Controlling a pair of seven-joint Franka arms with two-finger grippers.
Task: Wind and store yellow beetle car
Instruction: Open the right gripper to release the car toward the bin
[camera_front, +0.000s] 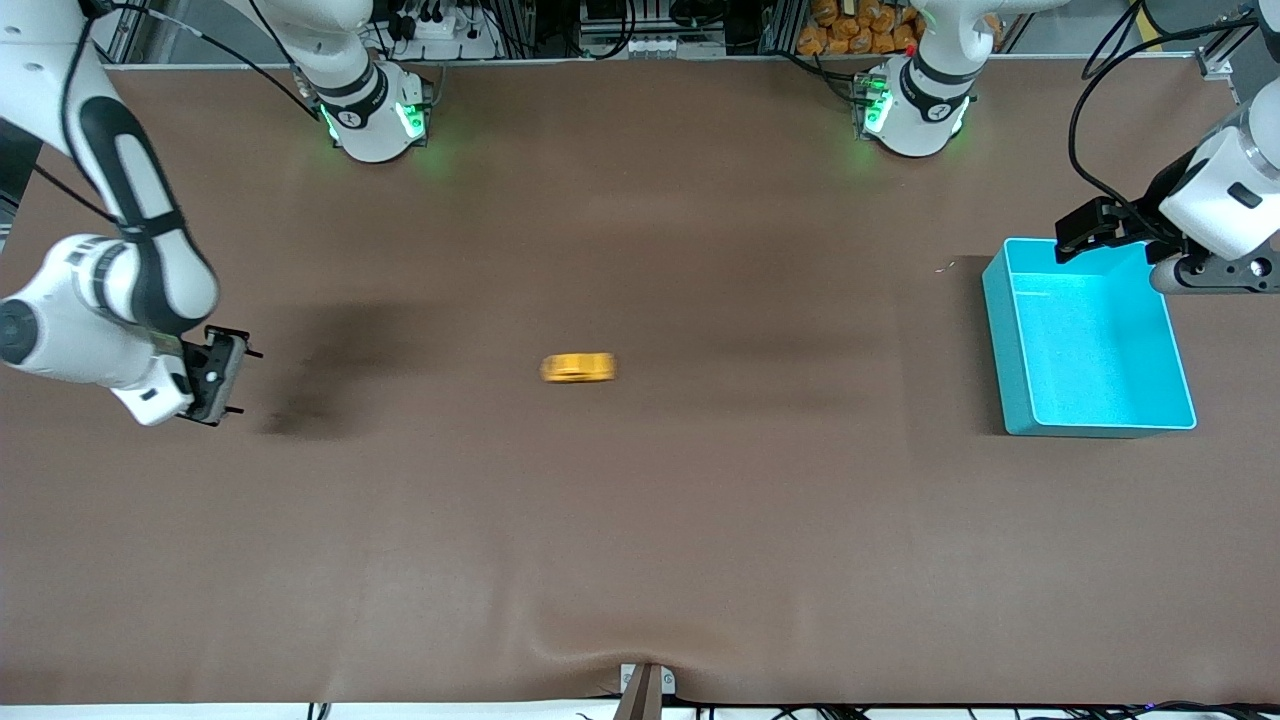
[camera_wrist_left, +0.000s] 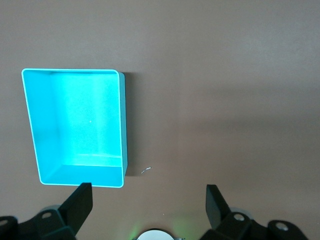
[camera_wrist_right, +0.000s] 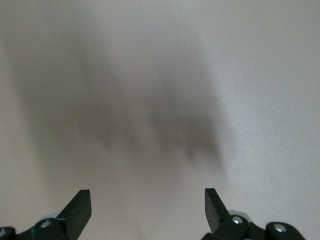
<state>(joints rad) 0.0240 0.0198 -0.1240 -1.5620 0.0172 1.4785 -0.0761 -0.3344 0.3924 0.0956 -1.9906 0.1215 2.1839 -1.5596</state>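
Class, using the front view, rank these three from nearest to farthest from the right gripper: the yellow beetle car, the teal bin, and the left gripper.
Measured from the right gripper, open over the right arm's end of the table:
1. The yellow beetle car, alone mid-table, held by nothing.
2. The teal bin, at the left arm's end of the table.
3. The left gripper, open above the bin's edge; close to the bin, but slightly farther along.

1. yellow beetle car (camera_front: 578, 368) on the bench (camera_front: 640, 520): motion-smeared, so windows and wheels can't be made out.
2. left claw (camera_front: 1085, 232): front view shows it partly covered by the wrist over the teal bin (camera_front: 1092, 428); finger bases cut off at the left wrist view's edge.
3. right claw (camera_front: 222, 375): right wrist view shows only blurred bench and shadow past its fingers (camera_wrist_right: 80, 207).
4. Both arms' upper links run out of the front view.
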